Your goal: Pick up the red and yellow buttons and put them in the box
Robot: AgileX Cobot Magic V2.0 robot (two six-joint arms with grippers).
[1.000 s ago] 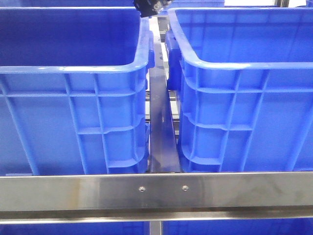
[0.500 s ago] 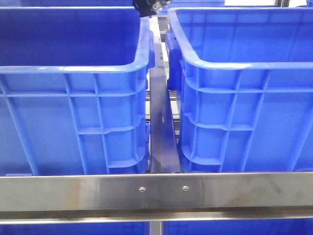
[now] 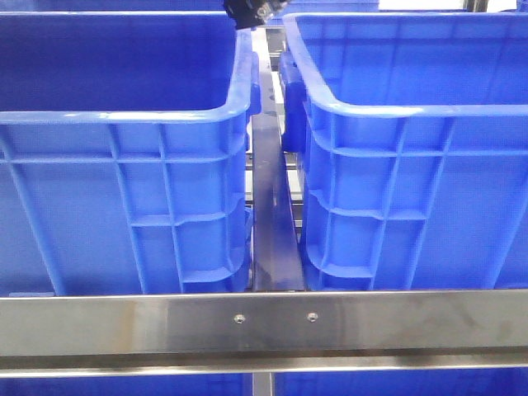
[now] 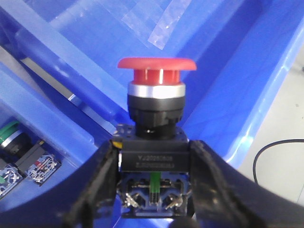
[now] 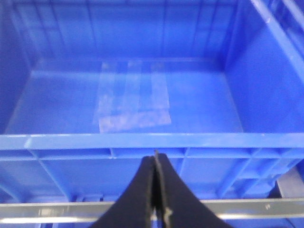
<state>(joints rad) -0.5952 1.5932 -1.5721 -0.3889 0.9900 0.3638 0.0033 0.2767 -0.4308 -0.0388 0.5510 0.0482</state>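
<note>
My left gripper point(image 4: 153, 159) is shut on the black body of the red button point(image 4: 156, 64), a mushroom-capped push switch held upright. It hangs over the box point(image 4: 237, 80), a blue crate with clear tape on its floor. In the front view the box point(image 3: 412, 109) is the right-hand crate, and a dark bit of the left arm point(image 3: 246, 11) shows at the top edge between the crates. My right gripper point(image 5: 155, 159) is shut with nothing in it, just outside the near rim of the box point(image 5: 142, 141). The yellow button is out of view.
A second blue crate point(image 3: 124, 115) stands on the left, and a steel rail point(image 3: 272, 214) runs between the two. A steel crossbar point(image 3: 264, 322) spans the front. In the left wrist view a green-capped switch point(image 4: 10, 135) and other switch blocks point(image 4: 40, 164) lie in the neighbouring crate.
The dark bit of the arm at the top edge of the front view has shifted very slightly left. Nothing else has moved.
</note>
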